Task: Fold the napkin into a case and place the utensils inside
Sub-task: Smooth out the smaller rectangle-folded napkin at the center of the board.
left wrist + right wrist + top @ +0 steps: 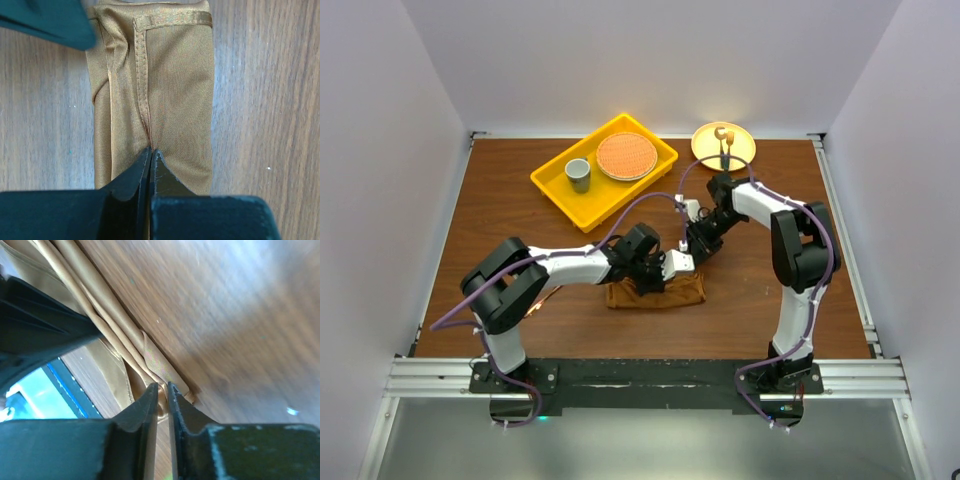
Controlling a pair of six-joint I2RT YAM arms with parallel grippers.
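The rust-brown napkin [655, 293] lies folded into a narrow oblong on the table in front of both arms. In the left wrist view it [170, 90] shows a stitched hem and several layers. My left gripper [672, 275] is shut on a fold of the cloth [150, 150]. My right gripper [692, 260] is at the napkin's far right edge, jaws pinched on its layered hem [162, 386]. The two grippers are close together. The copper-coloured spoon is in view only from above.
A yellow tray [605, 168] at the back holds a grey cup [578, 174] and an orange round plate [626, 156]. A yellow plate [740, 140] at the back right carries a dark-handled, gold-tipped utensil [723, 150].
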